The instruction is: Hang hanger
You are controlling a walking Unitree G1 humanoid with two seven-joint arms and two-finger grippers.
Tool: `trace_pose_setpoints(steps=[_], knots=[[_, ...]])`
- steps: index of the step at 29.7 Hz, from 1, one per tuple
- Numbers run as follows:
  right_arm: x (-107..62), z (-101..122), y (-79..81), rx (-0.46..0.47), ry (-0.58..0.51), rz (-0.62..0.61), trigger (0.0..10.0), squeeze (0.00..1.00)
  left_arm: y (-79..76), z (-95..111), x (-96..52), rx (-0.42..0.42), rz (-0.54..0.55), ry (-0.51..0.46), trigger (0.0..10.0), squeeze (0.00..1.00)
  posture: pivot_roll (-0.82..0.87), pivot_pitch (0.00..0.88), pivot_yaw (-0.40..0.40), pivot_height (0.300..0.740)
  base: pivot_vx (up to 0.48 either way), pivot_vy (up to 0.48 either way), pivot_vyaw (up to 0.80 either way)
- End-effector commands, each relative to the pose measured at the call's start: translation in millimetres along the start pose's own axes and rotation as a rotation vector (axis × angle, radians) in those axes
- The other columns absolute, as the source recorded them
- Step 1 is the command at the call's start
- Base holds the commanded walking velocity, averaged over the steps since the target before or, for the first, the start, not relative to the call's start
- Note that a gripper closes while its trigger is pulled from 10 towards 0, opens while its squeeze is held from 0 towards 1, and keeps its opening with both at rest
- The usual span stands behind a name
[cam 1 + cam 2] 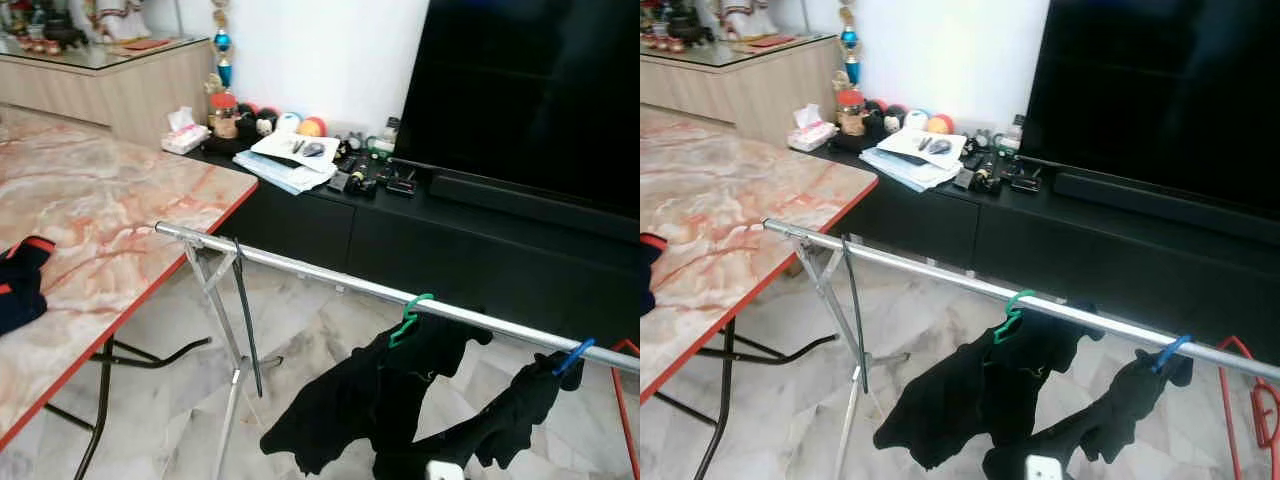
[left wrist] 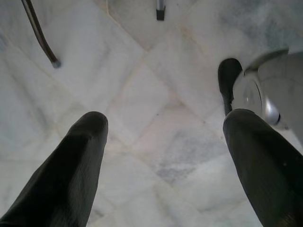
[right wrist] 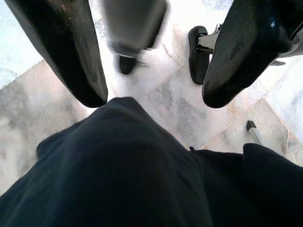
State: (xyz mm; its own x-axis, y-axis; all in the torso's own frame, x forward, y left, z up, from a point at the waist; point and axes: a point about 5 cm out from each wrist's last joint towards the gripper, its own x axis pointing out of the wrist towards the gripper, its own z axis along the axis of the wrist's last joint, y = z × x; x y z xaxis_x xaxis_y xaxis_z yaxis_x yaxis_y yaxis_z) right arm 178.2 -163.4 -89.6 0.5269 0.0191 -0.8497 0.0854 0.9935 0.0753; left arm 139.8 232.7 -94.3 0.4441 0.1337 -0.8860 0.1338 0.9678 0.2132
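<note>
Green hanger (image 1: 409,318) with black garment (image 1: 360,405) hooked on drying-rack rail (image 1: 330,275). Left claw (image 2: 161,156) spread above marble floor; right claw (image 3: 151,85) spread over the garment. Confirm hook seats fully before retreating.

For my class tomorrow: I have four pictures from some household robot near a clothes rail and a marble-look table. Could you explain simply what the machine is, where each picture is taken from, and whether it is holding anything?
The machine is a walking humanoid robot with two arms, each ending in two long black fingers. Two pictures come from its head cameras, looking forward and down. They show a metal drying rail with a black garment on a green hanger, a second dark garment on a blue hanger, a marble-pattern table and a television on a dark cabinet. The other two come from wrist cameras. The left gripper is open over the tiled floor, holding nothing. The right gripper is open just above dark cloth, not gripping it.
</note>
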Motion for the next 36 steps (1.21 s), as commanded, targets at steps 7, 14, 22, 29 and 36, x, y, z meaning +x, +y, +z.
trace_pose_setpoints(steps=[7,14,22,29,36], knots=[[-0.7,9.9,-14.4,0.053,-0.047,-0.063,10.0,0.0,-4.8,-13.4,-2.2,-0.005,-0.023,0.013,10.0,0.0,0.19,0.0,-0.024,0.74,0.0,0.0,0.0],[-1.6,41.7,-23.1,0.099,-0.197,-0.109,10.0,0.0,-7.5,-29.5,-5.8,-0.012,-0.03,0.025,10.0,0.0,0.19,0.0,-0.039,0.74,0.0,0.0,0.0],[-14.3,82.2,-34.2,0.206,-0.468,-0.182,10.0,0.0,-9.8,-32.3,-6.5,-0.007,-0.039,0.024,10.0,0.0,0.17,0.0,-0.048,0.74,0.0,0.0,0.0],[-33.2,88.3,-32.0,0.233,-0.606,-0.178,10.0,0.0,-11.0,-30.8,-6.1,0.0,-0.045,0.021,10.0,0.0,0.17,0.0,-0.051,0.74,0.0,0.0,0.0],[-53.5,89.6,-40.9,0.26,-0.668,-0.251,10.0,0.0,-10.6,-31.6,-6.2,0.009,-0.052,0.027,10.0,0.0,0.17,0.0,-0.049,0.74,0.0,0.0,0.0]])
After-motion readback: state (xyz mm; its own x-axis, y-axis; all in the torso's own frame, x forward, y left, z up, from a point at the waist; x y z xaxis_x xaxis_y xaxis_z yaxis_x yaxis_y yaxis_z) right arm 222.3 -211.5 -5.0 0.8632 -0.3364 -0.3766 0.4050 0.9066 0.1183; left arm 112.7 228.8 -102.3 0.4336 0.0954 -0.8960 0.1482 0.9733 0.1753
